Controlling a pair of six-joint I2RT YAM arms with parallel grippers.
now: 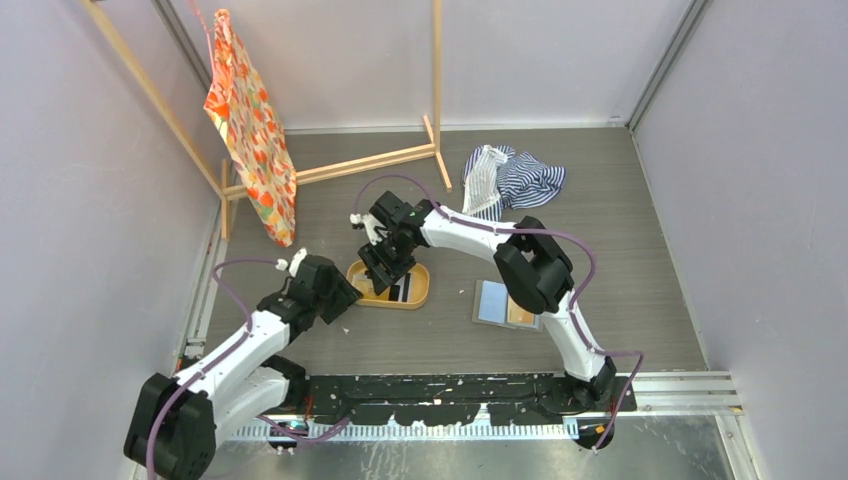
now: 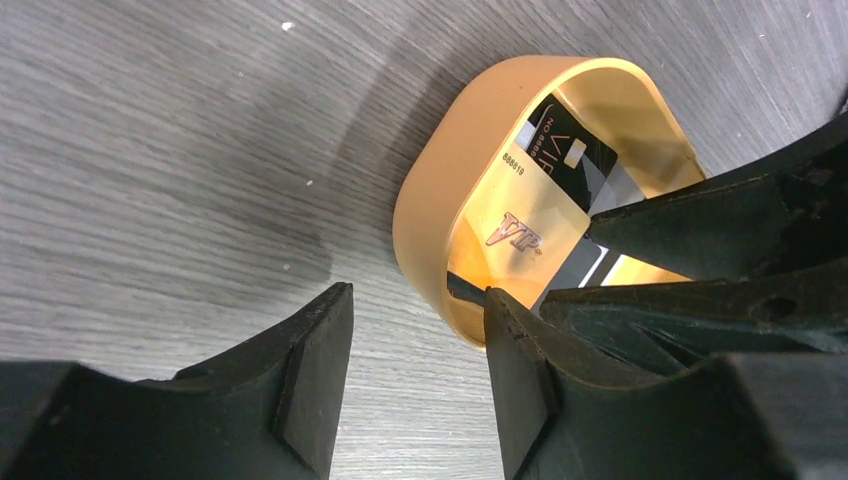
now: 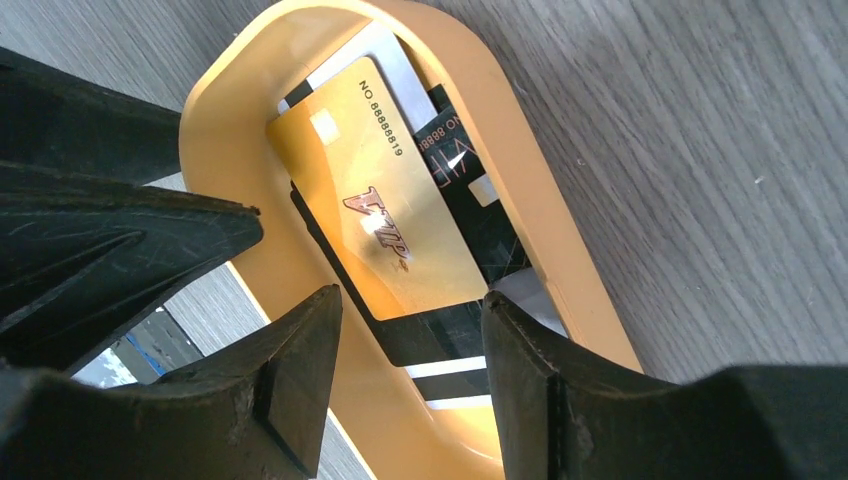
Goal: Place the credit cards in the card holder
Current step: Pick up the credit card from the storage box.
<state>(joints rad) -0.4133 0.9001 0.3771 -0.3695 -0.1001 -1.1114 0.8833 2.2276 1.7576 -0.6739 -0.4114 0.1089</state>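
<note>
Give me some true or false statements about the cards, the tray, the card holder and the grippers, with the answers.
1. The gold card lies in the tray. True.
2. The card holder is folded shut. False: it lies open on the table.
3. The right gripper has a card clamped. False: its jaws stand open over the tray.
4. A striped cloth lies at the far side of the table. True.
5. The gold card lies under the black cards. False: it lies on top of them.
</note>
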